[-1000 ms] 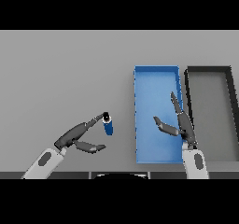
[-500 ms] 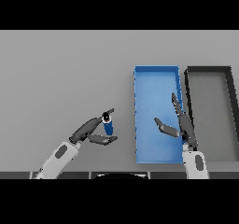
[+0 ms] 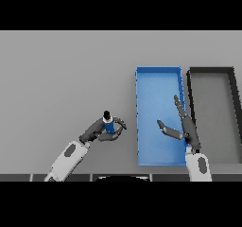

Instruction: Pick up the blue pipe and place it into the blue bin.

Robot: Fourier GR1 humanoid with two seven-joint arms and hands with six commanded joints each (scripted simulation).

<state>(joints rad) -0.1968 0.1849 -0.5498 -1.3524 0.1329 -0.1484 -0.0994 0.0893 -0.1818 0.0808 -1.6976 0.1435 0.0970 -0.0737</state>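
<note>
The left hand (image 3: 100,131) has its fingers and thumb curled around the blue pipe (image 3: 108,125) and grasps it. The pipe stands upright with a dark cap on top, on the grey table (image 3: 61,79), to the left of the blue bin (image 3: 158,71) and apart from it. The right hand (image 3: 183,127) is over the bin's right wall, fingers straight and spread, holding nothing. Beside the blue bin stands a dark bin (image 3: 211,70).

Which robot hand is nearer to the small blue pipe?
Left. The left robot hand is curled around the small blue pipe; the right robot hand hangs open over the blue rectangular bin.
</note>
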